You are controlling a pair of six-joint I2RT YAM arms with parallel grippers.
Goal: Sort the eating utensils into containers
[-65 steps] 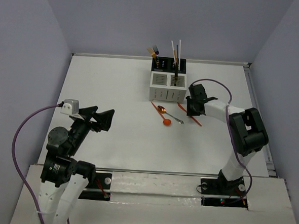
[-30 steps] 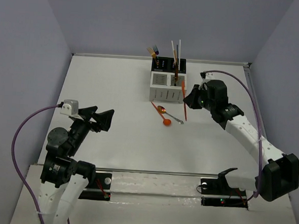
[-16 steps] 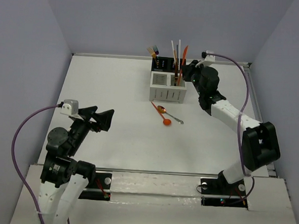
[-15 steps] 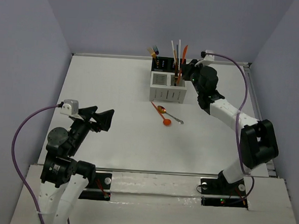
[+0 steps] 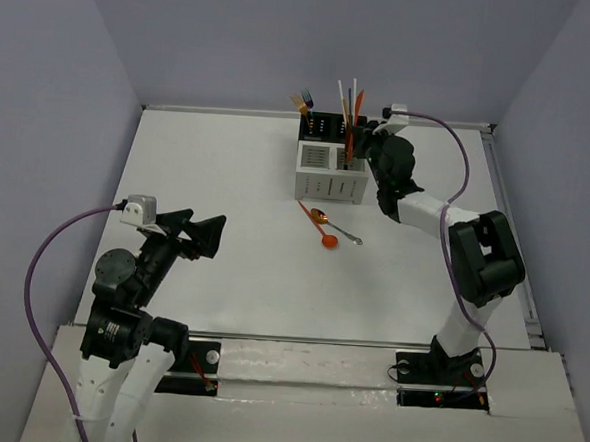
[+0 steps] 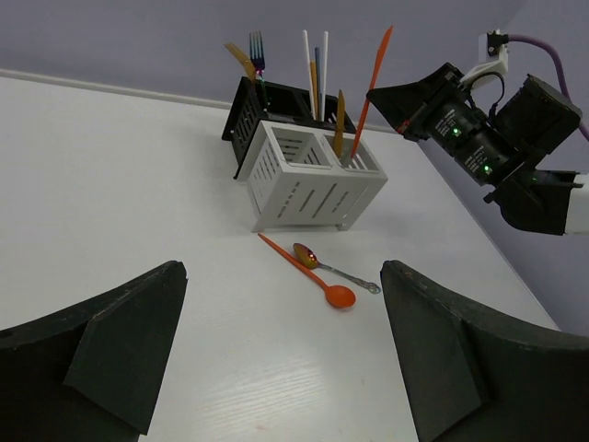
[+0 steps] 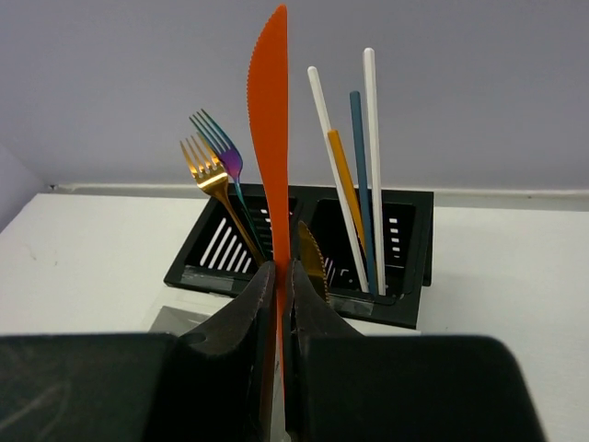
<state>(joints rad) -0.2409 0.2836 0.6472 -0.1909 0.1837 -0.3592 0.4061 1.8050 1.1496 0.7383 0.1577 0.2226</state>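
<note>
Lavender walls close in a white table (image 5: 228, 177), and at its far side sits the caddy (image 5: 327, 186), two white slotted boxes in front and two black perforated ones behind. We see the right gripper (image 7: 281, 276) reaching in from the caddy's right, its fingers pinched tight on the orange knife (image 7: 270, 138), blade up and handle down. The knife's long axis runs close to vertical, leaning a little, and its lower end points into the near-right white box, where a gold metal knife (image 6: 339, 120) already stands. We cannot tell whether the handle has reached the bottom. The forks (image 7: 216, 166) stand in the far-left black box and the sticks (image 7: 354, 175) in the far-right one. We judge that the coming move turns on this: the slot lies straight below the grip, so the knife needs lowering along its own length before the fingers part, or it may tip against the rim. An orange spoon (image 5: 320, 228) and a metal spoon (image 5: 337, 226) lie side by side on the table just in front of the caddy, nearer to the right arm. The left gripper (image 5: 207, 226) hangs well apart on the left, wide open and holding nothing.
</note>
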